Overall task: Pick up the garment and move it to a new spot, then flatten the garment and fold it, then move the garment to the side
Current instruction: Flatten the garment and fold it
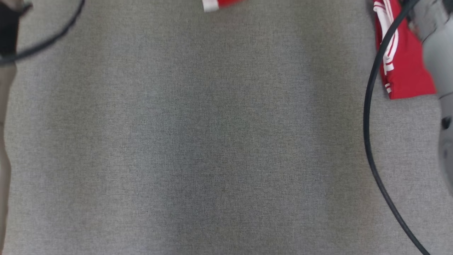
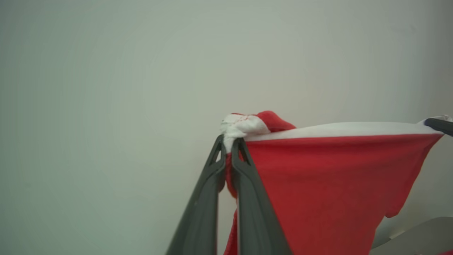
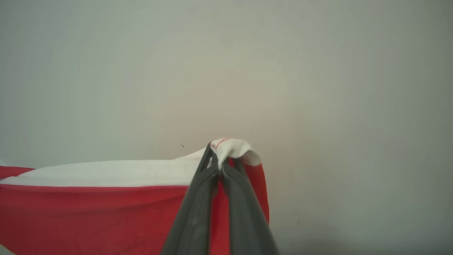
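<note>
Two tight pinches: left gripper [image 2: 230,140] and right gripper [image 3: 222,159] hold the garment [image 2: 318,184]; keep cloth between them taut, level.

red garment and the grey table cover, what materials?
The garment looks like soft matte red knit, slightly fuzzy, with a white band; it drapes and pulls taut. The table cover seems woven cloth, matte heathered grey, fine weave grain visible. Exact fibre unclear.

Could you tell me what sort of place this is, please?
Probably a robot test bench: a broad grey fabric-covered surface, a bare pale wall, and a red garment pinched by the left end effector and right end effector.
</note>
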### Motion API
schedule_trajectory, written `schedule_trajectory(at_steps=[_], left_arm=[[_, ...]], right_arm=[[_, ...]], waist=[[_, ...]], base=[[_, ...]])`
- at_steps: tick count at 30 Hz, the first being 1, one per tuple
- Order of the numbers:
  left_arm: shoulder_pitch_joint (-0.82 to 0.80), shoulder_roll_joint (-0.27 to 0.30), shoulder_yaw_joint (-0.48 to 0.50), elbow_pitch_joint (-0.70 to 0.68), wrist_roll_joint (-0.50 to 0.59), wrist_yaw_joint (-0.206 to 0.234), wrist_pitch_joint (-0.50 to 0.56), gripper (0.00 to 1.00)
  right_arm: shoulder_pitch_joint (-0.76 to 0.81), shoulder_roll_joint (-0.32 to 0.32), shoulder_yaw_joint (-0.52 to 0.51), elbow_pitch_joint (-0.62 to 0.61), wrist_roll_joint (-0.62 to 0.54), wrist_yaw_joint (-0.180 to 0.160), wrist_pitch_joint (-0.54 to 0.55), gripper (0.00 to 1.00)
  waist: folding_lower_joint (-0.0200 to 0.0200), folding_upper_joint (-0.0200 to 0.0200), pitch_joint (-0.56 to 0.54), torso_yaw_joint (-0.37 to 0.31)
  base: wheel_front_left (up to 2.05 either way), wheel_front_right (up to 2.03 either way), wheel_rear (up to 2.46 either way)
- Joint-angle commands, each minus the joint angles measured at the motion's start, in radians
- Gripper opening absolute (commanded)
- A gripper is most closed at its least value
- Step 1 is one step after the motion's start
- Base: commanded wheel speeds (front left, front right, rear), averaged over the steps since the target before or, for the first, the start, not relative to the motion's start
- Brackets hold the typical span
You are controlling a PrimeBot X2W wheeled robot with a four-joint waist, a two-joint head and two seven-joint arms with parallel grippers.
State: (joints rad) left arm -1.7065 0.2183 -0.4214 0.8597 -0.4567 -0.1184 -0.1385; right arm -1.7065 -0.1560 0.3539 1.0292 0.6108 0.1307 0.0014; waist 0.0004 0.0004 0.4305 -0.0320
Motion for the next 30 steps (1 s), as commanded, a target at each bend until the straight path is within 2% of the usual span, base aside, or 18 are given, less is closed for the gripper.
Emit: schedule_trajectory(at_steps=[1,8,13,18,22,23,27,30], left_arm=[[-0.029,-0.004,0.003,0.022,-0.002,0.003,-0.013,0.0],[-0.114,-0.045,-0.019,0.126,0.006,-0.003,-0.077,0.0],[-0.104,-0.054,-0.004,0.159,-0.022,-0.006,-0.105,0.0],[0.015,-0.049,-0.017,0.11,-0.038,-0.009,-0.123,0.0],[0.15,-0.027,0.01,0.005,-0.073,-0.01,-0.128,0.0],[0.15,-0.027,0.01,0.005,-0.073,-0.01,-0.128,0.0],[0.377,-0.004,0.032,-0.136,-0.102,-0.011,-0.126,0.0],[0.542,0.013,0.06,-0.25,-0.133,0.005,-0.127,0.0]], right_arm=[[-0.03,-0.006,0.006,0.016,-0.014,0.0,-0.016,0.0],[-0.112,-0.003,0.016,0.083,-0.041,0.0,-0.079,0.0],[-0.087,0.012,0.054,0.057,-0.001,0.0,-0.077,0.0],[0.03,0.007,0.139,-0.04,0.069,0.0,-0.082,0.0],[0.163,-0.028,0.215,-0.172,0.152,0.0,-0.095,0.0],[0.163,-0.028,0.215,-0.172,0.152,0.0,-0.095,0.0],[0.363,-0.081,0.289,-0.316,0.243,0.0,-0.108,0.0],[0.508,-0.126,0.316,-0.423,0.308,0.0,-0.113,0.0]], waist=[[-0.0004,-0.0004,0.005,0.001],[-0.0004,-0.0004,0.033,0.015],[-0.0004,-0.0004,0.097,0.027],[-0.0004,-0.0004,0.11,0.039],[-0.0004,-0.0004,0.095,0.044],[-0.0004,-0.0004,0.095,0.044],[-0.0004,-0.0004,0.037,0.042],[-0.0004,-0.0004,-0.008,0.038]], base=[[0.0,0.0,0.0],[0.0,0.0,0.0],[0.0,0.0,0.0],[0.0,0.0,0.0],[0.0,0.0,0.0],[0.0,0.0,0.0],[0.0,0.0,0.0],[0.0,0.0,0.0]])
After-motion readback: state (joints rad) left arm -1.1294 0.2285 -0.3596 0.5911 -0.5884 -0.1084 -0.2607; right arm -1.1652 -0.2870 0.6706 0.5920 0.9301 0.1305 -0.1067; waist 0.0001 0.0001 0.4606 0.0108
